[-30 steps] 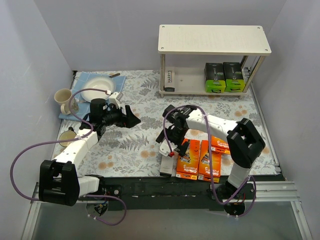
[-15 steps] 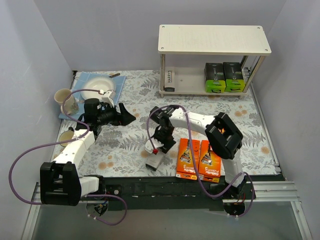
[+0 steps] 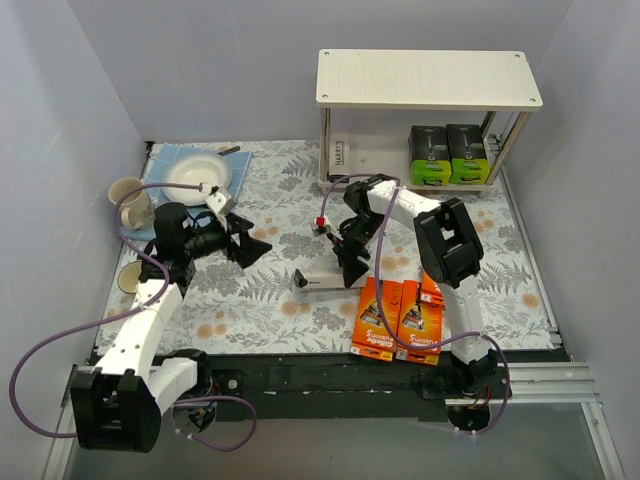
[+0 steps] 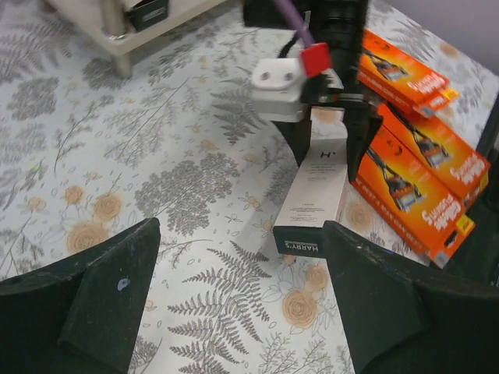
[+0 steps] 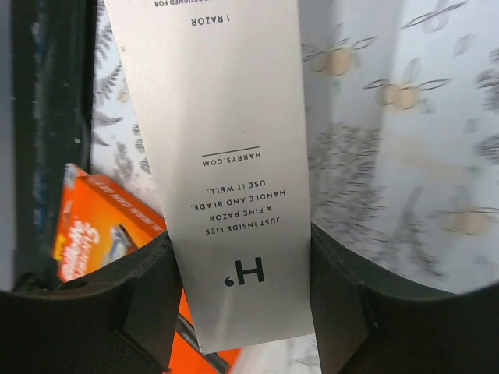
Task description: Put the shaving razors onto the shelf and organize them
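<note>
My right gripper point(image 3: 349, 266) is shut on one end of a slim grey-white Harry's razor box point(image 3: 322, 280), which it holds low over the floral table with the box pointing left. The right wrist view shows the box point(image 5: 226, 156) clamped between both fingers. The left wrist view shows it too point(image 4: 316, 187). My left gripper point(image 3: 252, 240) is open and empty, left of that box. Three orange razor boxes point(image 3: 398, 320) lie near the front edge. The shelf point(image 3: 425, 78) stands at the back; its lower board holds two black-and-green boxes point(image 3: 448, 155) and an upright Harry's box point(image 3: 340, 158).
A white plate point(image 3: 195, 173) on a blue cloth point(image 3: 165, 158) and a cream mug point(image 3: 128, 195) sit at the back left. A second mug point(image 3: 130, 275) is by the left arm. The shelf's metal legs point(image 3: 325, 150) stand just behind the right arm.
My right arm has swung the Harry's box from the front edge back toward the middle and turned it to point left. My left arm has drawn back slightly to the left.
</note>
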You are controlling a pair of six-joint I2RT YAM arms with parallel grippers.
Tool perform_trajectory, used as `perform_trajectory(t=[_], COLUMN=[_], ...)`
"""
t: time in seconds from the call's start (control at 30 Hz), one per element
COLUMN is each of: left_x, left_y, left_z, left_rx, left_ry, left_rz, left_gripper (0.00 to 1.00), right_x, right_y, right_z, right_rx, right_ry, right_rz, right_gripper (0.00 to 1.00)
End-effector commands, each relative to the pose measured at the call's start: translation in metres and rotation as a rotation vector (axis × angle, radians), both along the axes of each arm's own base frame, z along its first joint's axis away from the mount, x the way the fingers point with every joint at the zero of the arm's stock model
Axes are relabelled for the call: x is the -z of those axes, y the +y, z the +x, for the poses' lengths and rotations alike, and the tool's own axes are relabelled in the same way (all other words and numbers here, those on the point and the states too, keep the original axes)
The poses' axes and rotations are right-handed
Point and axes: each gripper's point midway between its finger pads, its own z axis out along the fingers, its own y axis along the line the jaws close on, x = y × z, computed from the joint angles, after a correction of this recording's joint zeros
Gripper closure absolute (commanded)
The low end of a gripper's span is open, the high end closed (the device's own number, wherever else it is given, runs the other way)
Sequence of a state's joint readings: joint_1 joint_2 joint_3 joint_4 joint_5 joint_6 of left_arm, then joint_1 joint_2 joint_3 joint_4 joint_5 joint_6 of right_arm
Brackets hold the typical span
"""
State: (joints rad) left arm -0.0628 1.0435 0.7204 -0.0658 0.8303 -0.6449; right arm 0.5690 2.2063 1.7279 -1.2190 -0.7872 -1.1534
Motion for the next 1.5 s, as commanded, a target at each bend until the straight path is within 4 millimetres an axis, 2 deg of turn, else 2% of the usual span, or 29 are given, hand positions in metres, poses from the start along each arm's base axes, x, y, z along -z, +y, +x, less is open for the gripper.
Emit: perform_trajectory(t=[0.0,0.07,0.13,0.17,0.23,0.27,0.37,0.53,0.63,0.7,0.73,0.9,0.97,1.1,1.4,1.47], left_x=[0.007,0.008,0.021,0.020,0.035,0.035,0.051,0.064,0.071,0.069,0.074,0.080,0.084,0.077,0.093,0.090], left_y=[-0.017,-0.022,-0.029,-0.033,-0.040,-0.044,-0.054,-0.074,-0.085,-0.092,-0.095,-0.106,-0.109,-0.117,-0.128,-0.131], left_z=[-0.057,-0.067,-0.073,-0.071,-0.077,-0.076,-0.085,-0.100,-0.104,-0.095,-0.099,-0.090,-0.090,-0.082,-0.078,-0.075], left_rx=[0.397,0.487,0.579,0.606,0.699,0.725,0.820,0.909,0.917,0.881,0.892,0.853,0.846,0.785,0.745,0.726], left_ry=[-0.335,-0.416,-0.473,-0.505,-0.535,-0.552,-0.557,-0.567,-0.575,-0.610,-0.611,-0.623,-0.613,-0.621,-0.605,-0.620], left_rz=[0.144,0.171,0.232,0.256,0.316,0.333,0.375,0.369,0.366,0.380,0.382,0.417,0.419,0.399,0.440,0.435], left_gripper=[0.15,0.15,0.14,0.14,0.14,0.14,0.14,0.14,0.15,0.16,0.16,0.21,0.26,0.34,0.53,0.57], right_x=[-0.025,-0.029,-0.032,-0.034,-0.038,-0.040,-0.046,-0.049,-0.053,-0.053,-0.053,-0.057,-0.059,-0.058,-0.066,-0.066], right_y=[0.002,0.000,0.000,0.000,0.002,0.002,0.004,0.001,0.000,-0.001,-0.001,-0.002,-0.002,-0.006,-0.005,-0.005], right_z=[-0.046,-0.046,-0.043,-0.042,-0.039,-0.039,-0.038,-0.042,-0.044,-0.045,-0.045,-0.045,-0.045,-0.050,-0.052,-0.052], right_rx=[0.036,0.042,0.050,0.053,0.056,0.058,0.062,0.065,0.063,0.063,0.062,0.066,0.065,0.066,0.068,0.068], right_ry=[0.191,0.184,0.178,0.175,0.164,0.160,0.151,0.151,0.148,0.145,0.143,0.135,0.129,0.135,0.132,0.131], right_rz=[0.000,0.001,0.005,0.006,0.018,0.020,0.035,0.033,0.039,0.037,0.035,0.038,0.043,0.031,0.049,0.050], right_gripper=[0.57,0.57,0.56,0.56,0.56,0.56,0.56,0.56,0.56,0.56,0.56,0.56,0.56,0.56,0.55,0.55])
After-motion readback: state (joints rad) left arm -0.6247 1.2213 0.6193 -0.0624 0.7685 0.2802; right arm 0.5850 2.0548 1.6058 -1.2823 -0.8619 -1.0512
